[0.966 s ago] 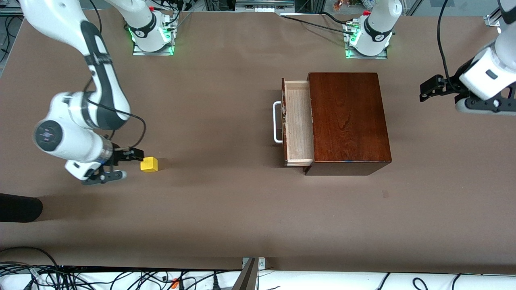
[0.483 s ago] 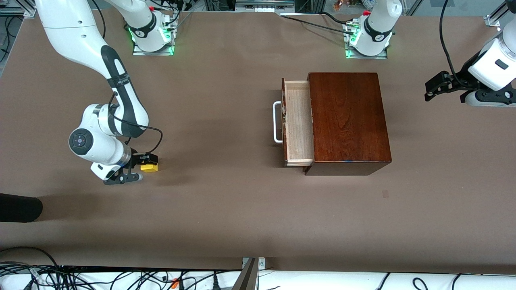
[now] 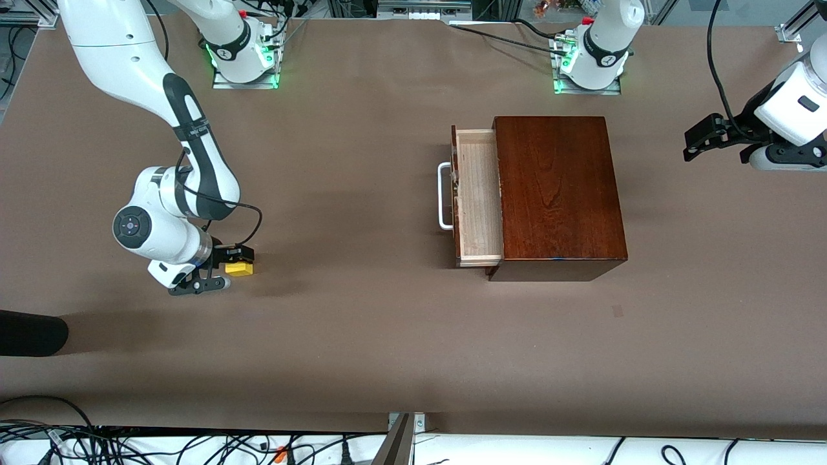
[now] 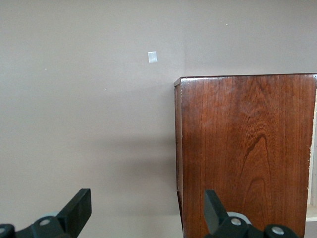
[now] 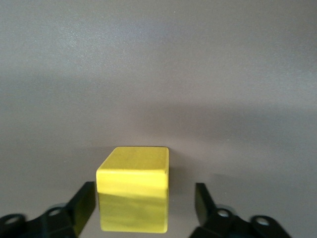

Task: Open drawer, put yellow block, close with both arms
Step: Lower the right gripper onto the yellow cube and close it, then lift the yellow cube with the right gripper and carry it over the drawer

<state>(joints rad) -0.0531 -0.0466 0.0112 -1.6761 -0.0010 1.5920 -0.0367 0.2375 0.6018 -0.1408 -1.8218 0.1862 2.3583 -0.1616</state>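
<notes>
- The yellow block (image 5: 132, 194), resting on the brown table (image 3: 362, 336) toward the right arm's end, is bracketed by the right gripper (image 3: 236, 258), a gap visible at one finger.
- The left gripper (image 3: 694, 139) is spread wide, empty, above the table beside the wooden box (image 3: 555, 194).
- The drawer (image 3: 479, 197) is seen pulled partly out.

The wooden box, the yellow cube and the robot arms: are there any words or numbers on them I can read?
None can be read.
The wooden box and yellow block: plain, no writing.
Right arm's black band: tiny white marks, too small to read.
Round marks on the arm bases: signs only, too small to read.
</notes>
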